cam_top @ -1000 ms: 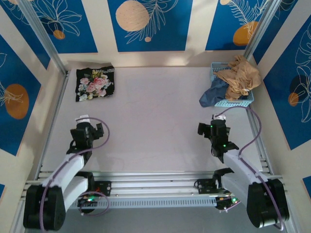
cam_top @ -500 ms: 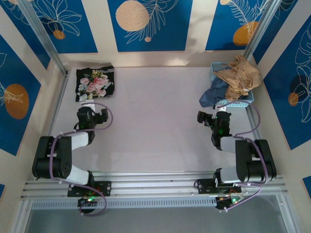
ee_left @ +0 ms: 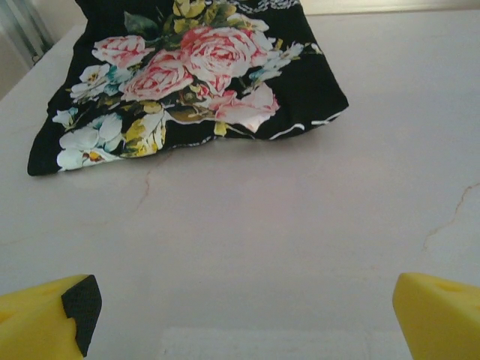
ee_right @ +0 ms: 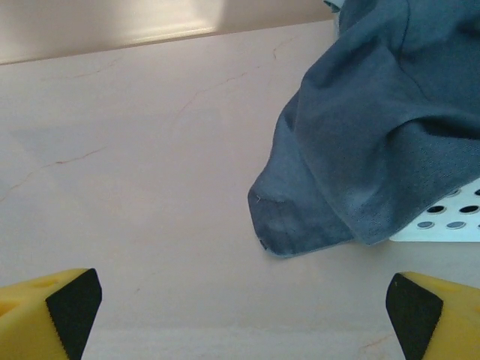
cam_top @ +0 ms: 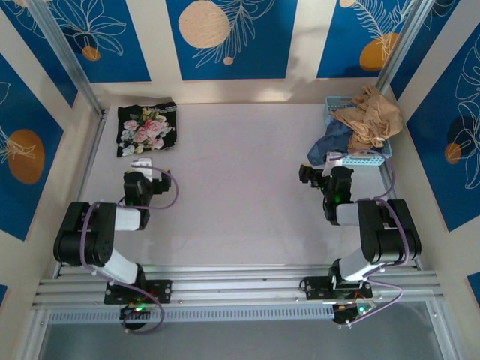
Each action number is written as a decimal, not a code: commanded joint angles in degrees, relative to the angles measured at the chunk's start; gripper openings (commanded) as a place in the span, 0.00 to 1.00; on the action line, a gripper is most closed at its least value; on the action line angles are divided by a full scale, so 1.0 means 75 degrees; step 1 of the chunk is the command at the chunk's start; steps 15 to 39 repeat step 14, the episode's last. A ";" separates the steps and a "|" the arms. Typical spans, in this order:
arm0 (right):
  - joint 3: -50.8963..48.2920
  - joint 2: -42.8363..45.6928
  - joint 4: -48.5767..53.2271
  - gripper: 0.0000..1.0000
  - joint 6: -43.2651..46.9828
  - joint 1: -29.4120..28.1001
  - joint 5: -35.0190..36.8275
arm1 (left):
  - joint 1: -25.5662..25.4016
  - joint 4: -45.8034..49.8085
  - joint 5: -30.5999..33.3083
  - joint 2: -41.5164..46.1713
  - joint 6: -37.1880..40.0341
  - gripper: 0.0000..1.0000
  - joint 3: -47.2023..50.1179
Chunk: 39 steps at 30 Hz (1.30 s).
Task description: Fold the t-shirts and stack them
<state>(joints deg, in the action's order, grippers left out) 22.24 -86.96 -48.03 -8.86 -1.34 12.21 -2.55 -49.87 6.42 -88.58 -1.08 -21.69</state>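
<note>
The folded black t-shirt [cam_top: 147, 129] [ee_left: 187, 75] is lying at the far left corner of the table [cam_top: 240, 180], its pink-and-white flower print facing up. The left gripper [cam_top: 140, 166] [ee_left: 244, 322] is pointing at the shirt's near edge, close to it but apart, with its fingers spread wide and gripping nothing. On the right, a dark blue garment [cam_top: 328, 147] [ee_right: 360, 142], likely another t-shirt though its shape is hard to read, is spilling over the rim of a light blue perforated basket [cam_top: 369, 159] [ee_right: 450, 221] onto the table. A tan garment [cam_top: 369, 116] is bunching up in the basket. The right gripper [cam_top: 334, 162] [ee_right: 240, 315] is facing the blue cloth's drooping tip, its fingers likewise standing wide apart and holding nothing.
</note>
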 commanded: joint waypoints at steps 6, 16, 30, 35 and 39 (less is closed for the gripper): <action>0.0058 -0.0039 -0.0065 0.99 0.0233 -0.0054 0.0207 | -0.0104 0.0045 -0.0025 0.0069 0.0202 1.00 -0.0048; 0.0065 -0.0042 -0.0060 0.99 0.0238 -0.0023 0.0171 | -0.0188 0.0129 0.0082 0.0044 0.0285 1.00 -0.0109; 0.0065 -0.0042 -0.0060 0.99 0.0238 -0.0023 0.0171 | -0.0188 0.0129 0.0082 0.0044 0.0285 1.00 -0.0109; 0.0065 -0.0042 -0.0060 0.99 0.0238 -0.0023 0.0171 | -0.0188 0.0129 0.0082 0.0044 0.0285 1.00 -0.0109; 0.0065 -0.0042 -0.0060 0.99 0.0238 -0.0023 0.0171 | -0.0188 0.0129 0.0082 0.0044 0.0285 1.00 -0.0109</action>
